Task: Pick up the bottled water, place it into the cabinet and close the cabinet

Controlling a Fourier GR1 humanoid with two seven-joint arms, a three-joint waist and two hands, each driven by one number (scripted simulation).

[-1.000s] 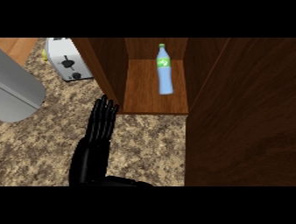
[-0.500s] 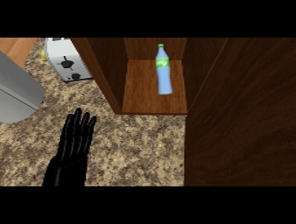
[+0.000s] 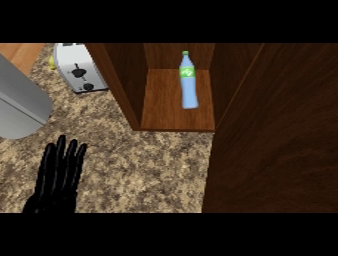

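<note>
Blue bottled water (image 3: 190, 82) w/ a green cap and green label stands on the wooden shelf inside the cabinet (image 3: 176, 112), toward the far right part of the opening, not touching either side wall afaict. Cabinet door (image 3: 283, 135) is swung open, dark wood, filling the right side of the view from near to far. Left hand (image 3: 60, 175) is low on the left, over the speckled granite counter (image 3: 142, 165), fingers straight and slightly apart, pointing far, holding nothing and well apart from the bottle. Right hand doesn't show anywhere. Far left of the cabinet there's a white toaster (image 3: 80, 74) w/ black knobs, just beside the cabinet's left wall. Big grey rounded thing (image 3: 6, 102) on the left edge, can't tell what it is tbh.
</note>
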